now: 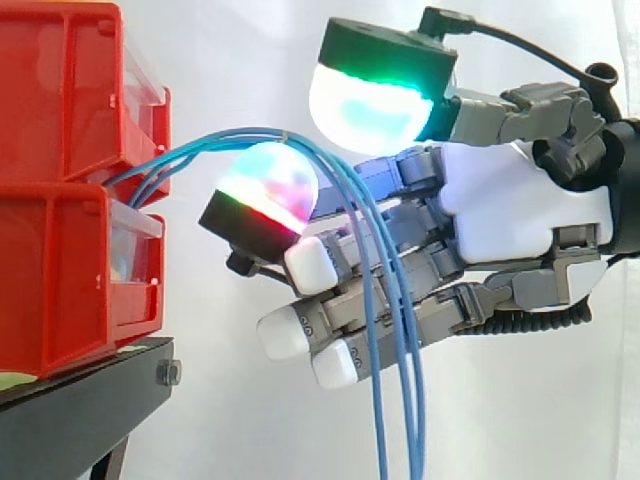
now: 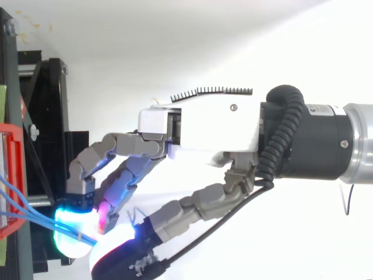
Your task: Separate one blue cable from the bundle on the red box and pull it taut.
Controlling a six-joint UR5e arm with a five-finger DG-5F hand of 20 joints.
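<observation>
Red bins (image 1: 60, 200) are noted as hard, glossy, ribbed-walled plastic, with clear plastic fronts. Blue cables (image 1: 385, 330) are sheathed in smooth plastic with a faint sheen. The hand (image 1: 520, 200) casing is recorded as glossy white plastic, its grey parts matt. The black stand (image 1: 80, 400) is taken for matt painted metal, its bolt (image 1: 168, 373) bare metal. The curtain (image 1: 230, 60) is matt white cloth.

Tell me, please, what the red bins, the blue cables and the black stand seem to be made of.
Red bins: likely moulded plastic, glossy, with ribbed walls and highlights. Blue cables: flexible plastic-sheathed wire, judging by their smooth hanging curves. Black stand: probably painted metal, matte, with a bolt head at its end.
</observation>
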